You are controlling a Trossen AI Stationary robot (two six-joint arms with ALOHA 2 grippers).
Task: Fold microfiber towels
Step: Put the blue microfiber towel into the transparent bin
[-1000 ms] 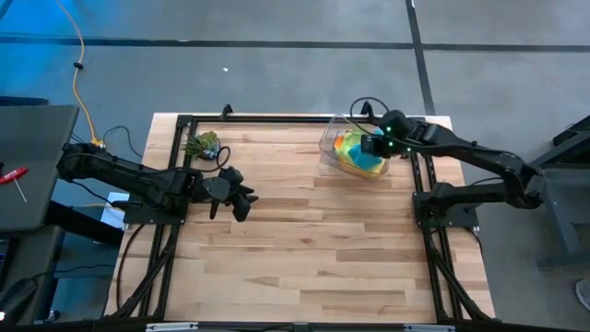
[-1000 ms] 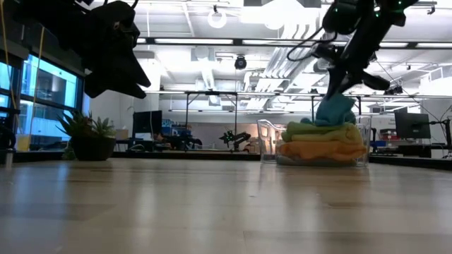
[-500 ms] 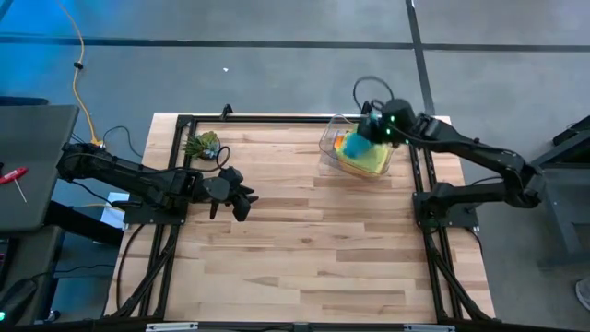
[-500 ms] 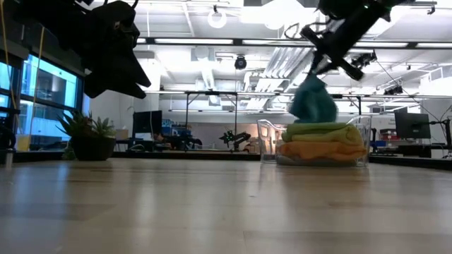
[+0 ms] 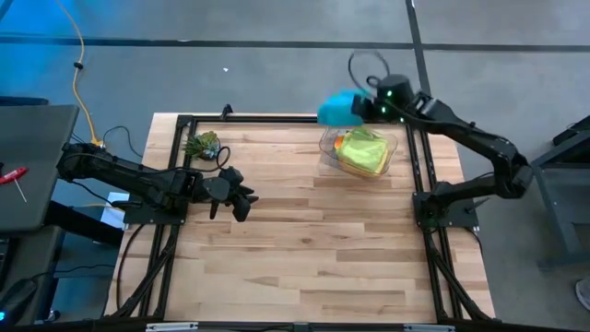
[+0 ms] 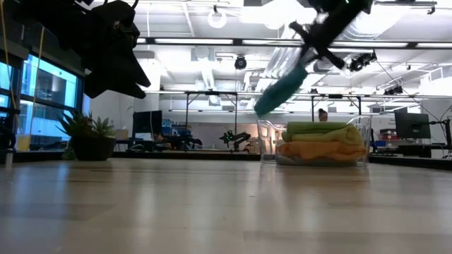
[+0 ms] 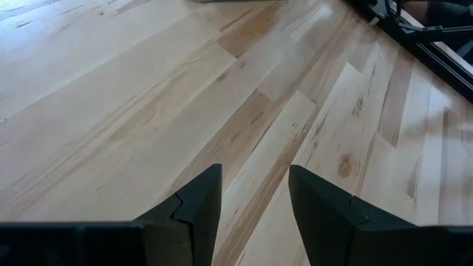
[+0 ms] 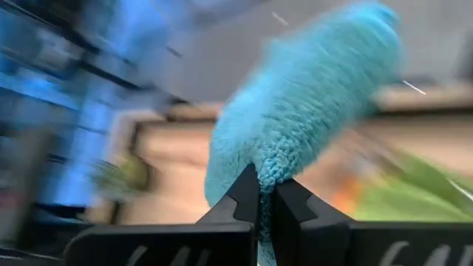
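From above: teal towel [image 5: 339, 107] now lifted clear of the bin [image 5: 327, 148], pinched shut in the right gripper [image 5: 367, 109] and swung past the table's far edge, lime towel [image 5: 365, 150] uncovered on top of the stack; left gripper [image 5: 241, 198] half open, empty, unmoved over the left boards. Low down: teal cloth [image 6: 281, 90] trailing aslant above the bin, no longer resting on the pile. At the wrists: right fingers clamped on teal pile [image 8: 310, 125], left fingers [image 7: 203, 203] apart over bare wood.
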